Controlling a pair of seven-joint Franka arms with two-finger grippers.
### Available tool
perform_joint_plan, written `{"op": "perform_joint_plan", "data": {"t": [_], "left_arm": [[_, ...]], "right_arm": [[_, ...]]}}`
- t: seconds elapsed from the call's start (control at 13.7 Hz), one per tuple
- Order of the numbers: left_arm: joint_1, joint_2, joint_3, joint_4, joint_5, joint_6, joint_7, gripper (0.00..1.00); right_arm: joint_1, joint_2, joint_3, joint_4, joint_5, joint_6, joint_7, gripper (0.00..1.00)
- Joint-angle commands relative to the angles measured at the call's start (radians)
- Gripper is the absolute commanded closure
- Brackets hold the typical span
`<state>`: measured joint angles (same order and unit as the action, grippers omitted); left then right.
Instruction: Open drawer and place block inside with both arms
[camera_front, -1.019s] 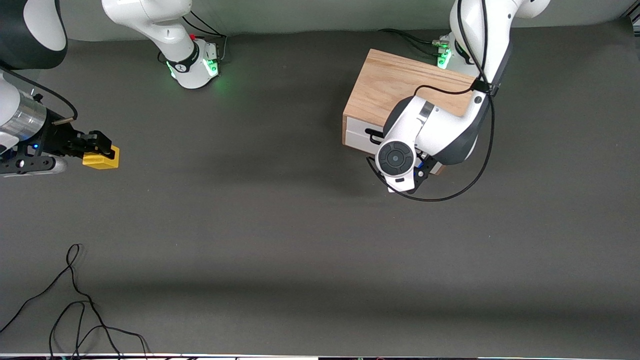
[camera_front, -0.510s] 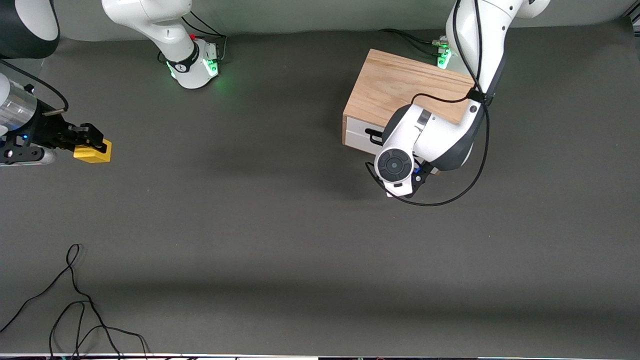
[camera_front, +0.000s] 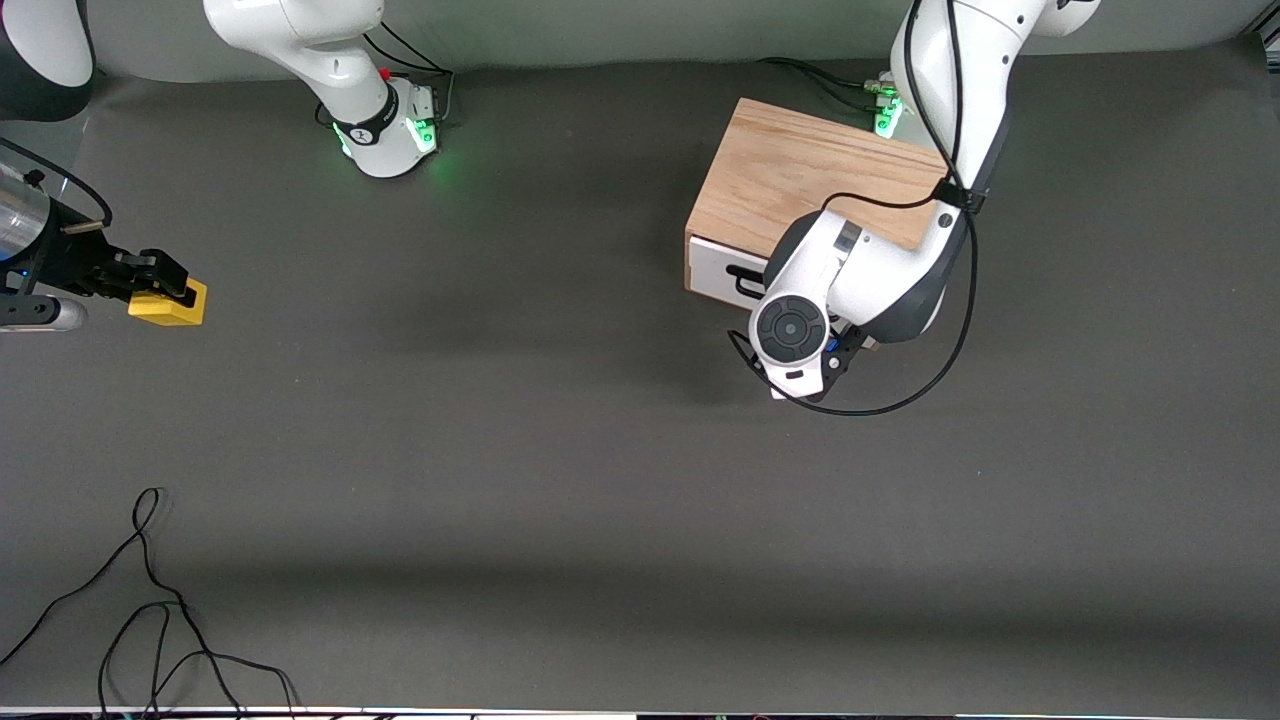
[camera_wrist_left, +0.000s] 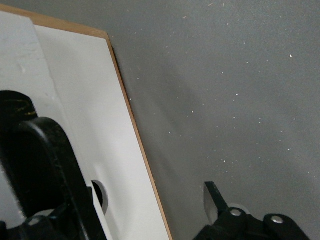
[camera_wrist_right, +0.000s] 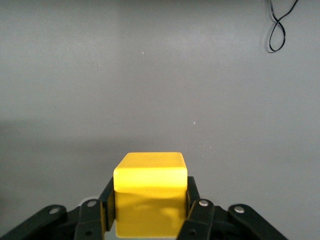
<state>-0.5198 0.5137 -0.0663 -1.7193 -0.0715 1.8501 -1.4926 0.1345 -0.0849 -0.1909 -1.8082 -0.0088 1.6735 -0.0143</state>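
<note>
The yellow block (camera_front: 168, 303) is clamped between my right gripper's (camera_front: 160, 290) fingers, high over the mat at the right arm's end of the table. In the right wrist view the block (camera_wrist_right: 150, 195) fills the shut jaws. The oak box (camera_front: 800, 180) stands near the left arm's base. Its white drawer (camera_front: 715, 272) sticks out a little, with the black handle (camera_front: 745, 285) showing. My left arm's wrist (camera_front: 792, 330) hangs in front of the drawer and hides the gripper. In the left wrist view the left gripper (camera_wrist_left: 145, 200) is open, one finger against the drawer front (camera_wrist_left: 100, 125).
A loose black cable (camera_front: 150, 600) lies on the mat near the front camera at the right arm's end, and also shows in the right wrist view (camera_wrist_right: 277, 25). The left arm's own cable (camera_front: 900, 395) loops beside the box. Dark grey mat (camera_front: 560, 450) covers the table.
My right gripper has carried the block farther toward the right arm's end of the table. My left wrist has shifted slightly toward the front camera, and the drawer front has come out a little.
</note>
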Motion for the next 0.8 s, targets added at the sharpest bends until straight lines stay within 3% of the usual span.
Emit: {"op": "perform_joint_plan", "data": {"t": [0.0, 0.36, 0.73], "left_arm": [[-0.002, 0.029, 0.002, 0.021, 0.013, 0.147, -0.008, 0.02], [-0.002, 0.066, 0.003, 0.095, 0.081, 0.187, -0.008, 0.01], [0.000, 0.069, 0.005, 0.110, 0.128, 0.274, 0.000, 0.01]], "right_arm": [[-0.001, 0.039, -0.004, 0.047, -0.022, 0.005, 0.008, 0.72], [-0.003, 0.083, -0.004, 0.089, -0.022, 0.003, -0.004, 0.72], [-0.003, 0.082, -0.004, 0.086, -0.022, 0.002, -0.003, 0.72]]}}
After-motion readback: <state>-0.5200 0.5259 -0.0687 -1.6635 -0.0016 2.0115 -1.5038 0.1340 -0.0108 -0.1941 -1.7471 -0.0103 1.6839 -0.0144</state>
